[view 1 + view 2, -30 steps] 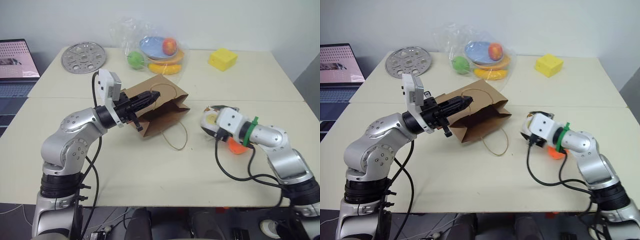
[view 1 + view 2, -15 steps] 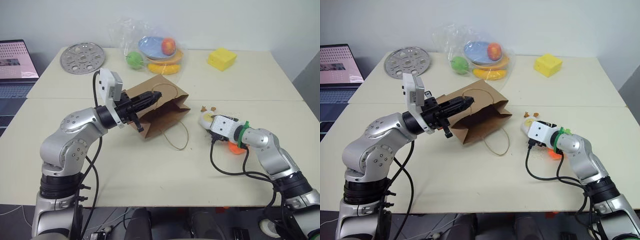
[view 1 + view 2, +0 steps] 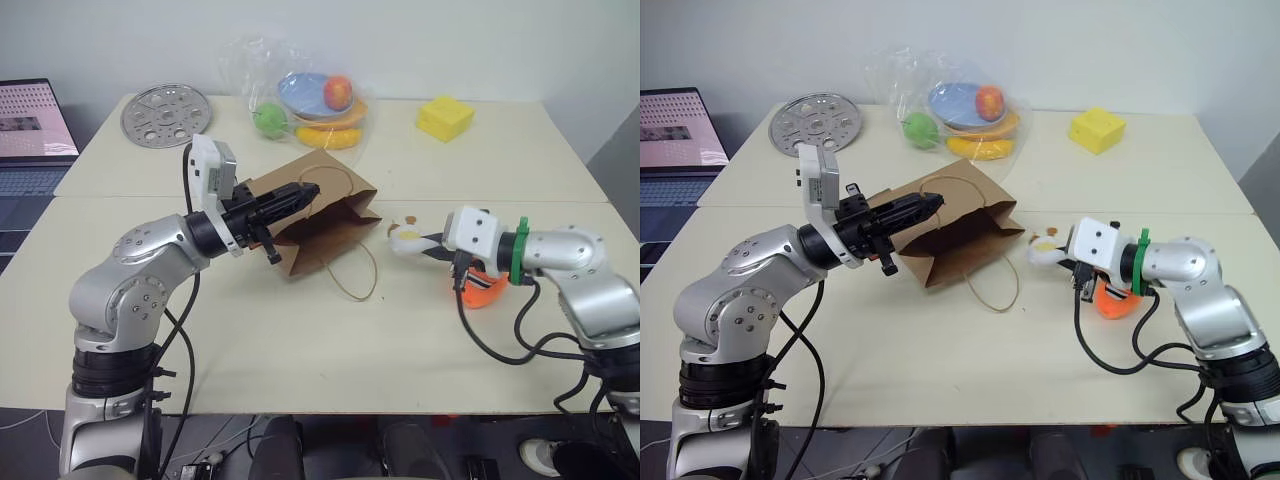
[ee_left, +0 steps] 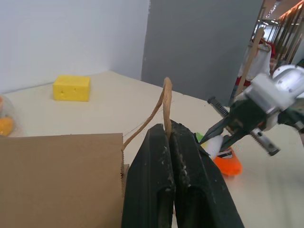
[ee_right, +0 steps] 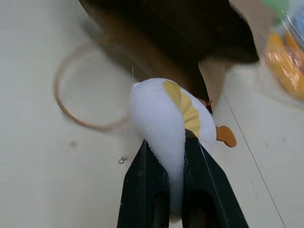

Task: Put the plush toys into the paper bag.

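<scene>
The white egg-shaped plush toy (image 5: 166, 123) with its yellow patch is pinched between the two black fingers (image 5: 142, 190) of the right gripper (image 3: 425, 243), which are squeezed into its soft body. The toy is held clear of the table (image 3: 300, 350), just beside the open mouth of the paper bag (image 3: 320, 215). Its long axis is seen to run along the fingers, with the rounded end pointed toward the bag and the narrow end buried in the grip. A small orange tab is seen at the toy's side.

The orange carrot plush toy (image 3: 482, 290) is left lying on the table under the right forearm, farther from the bag than the egg toy; which way it points cannot be told.

The paper bag is laid on its side, its dark opening turned toward the right gripper. One cord handle (image 4: 161, 107) is pinched between the pressed-together fingers of the left gripper (image 3: 305, 192), at the bag's upper edge, and the mouth is held lifted by it. The second cord loop (image 3: 355, 275) is spread flat on the table in front of the bag.

Behind the bag, a clear plastic bag of fruit (image 3: 305, 100) is placed, with a yellow cube (image 3: 445, 117) to one side of it and a perforated metal disc (image 3: 166, 113) to the other. A laptop (image 3: 35, 130) is seen beyond the disc, well apart from the bag.
</scene>
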